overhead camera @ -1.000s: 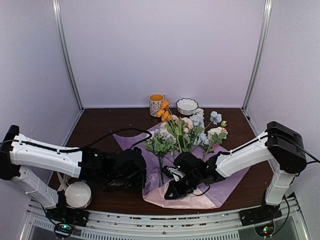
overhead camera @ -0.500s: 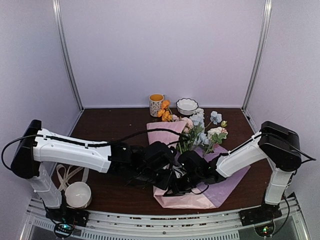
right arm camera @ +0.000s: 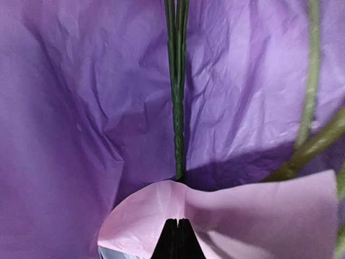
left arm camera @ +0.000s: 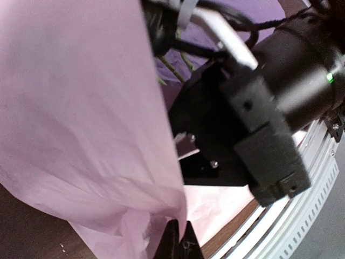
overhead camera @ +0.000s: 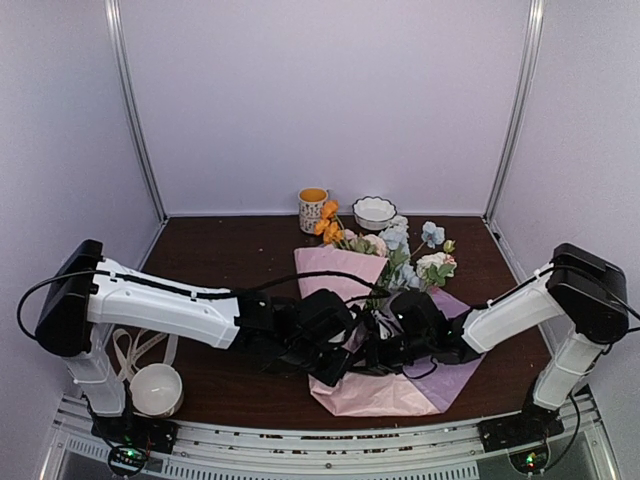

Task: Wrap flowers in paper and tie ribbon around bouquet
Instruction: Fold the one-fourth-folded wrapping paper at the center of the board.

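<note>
Wrapping paper [overhead camera: 338, 265]: pink flap folded over the flowers [overhead camera: 405, 248]
Left gripper [left arm camera: 177, 240]: clenched on the paper's edge
Right gripper [right arm camera: 177, 238]: pinched shut, right below the flowers' stem ends

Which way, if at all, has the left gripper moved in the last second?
Yes: the left gripper moved rightward, away from the near white bowl, folding the paper over the flowers.

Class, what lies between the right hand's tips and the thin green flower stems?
A curled pink flap of the crinkly wrapping paper separates the right hand from the stems; the right wrist view shows it.
</note>
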`<state>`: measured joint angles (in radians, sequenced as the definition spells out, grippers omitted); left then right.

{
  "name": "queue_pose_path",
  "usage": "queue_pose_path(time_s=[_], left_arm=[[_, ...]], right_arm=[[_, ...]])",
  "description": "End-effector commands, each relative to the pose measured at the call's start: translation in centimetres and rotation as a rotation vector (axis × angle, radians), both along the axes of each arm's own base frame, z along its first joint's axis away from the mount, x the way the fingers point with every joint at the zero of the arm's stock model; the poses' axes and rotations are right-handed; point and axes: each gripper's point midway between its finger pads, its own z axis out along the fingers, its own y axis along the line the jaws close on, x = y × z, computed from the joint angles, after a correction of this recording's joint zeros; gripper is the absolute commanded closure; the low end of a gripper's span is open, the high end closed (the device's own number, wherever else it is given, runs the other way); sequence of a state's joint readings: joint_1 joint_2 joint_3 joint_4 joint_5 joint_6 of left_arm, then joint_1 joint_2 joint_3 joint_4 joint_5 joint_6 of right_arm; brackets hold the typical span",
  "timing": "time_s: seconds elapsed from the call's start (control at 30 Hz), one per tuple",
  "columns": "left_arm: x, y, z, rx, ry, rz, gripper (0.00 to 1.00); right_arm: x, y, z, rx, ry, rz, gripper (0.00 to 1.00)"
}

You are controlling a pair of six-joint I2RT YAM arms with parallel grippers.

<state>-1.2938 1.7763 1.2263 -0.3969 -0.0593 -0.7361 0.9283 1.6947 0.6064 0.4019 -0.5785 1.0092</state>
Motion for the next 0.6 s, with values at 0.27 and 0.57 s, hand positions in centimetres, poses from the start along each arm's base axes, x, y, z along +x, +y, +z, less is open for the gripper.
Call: queue_pose_path(time_s=[0.27,0.57], left_arm=[[-0.2,-1.2,-3.1,0.039,0.006,-0.071,1.00],[0.1,-1.7,-3.6,0.040,0.002,-0.066,1.00]], right_arm=[[4.3,-4.4,5.0,0.127,-0.112,-0.228,0.96],[5.1,-5.4,8.4,0.164,-0.202,-0.223,0.82]])
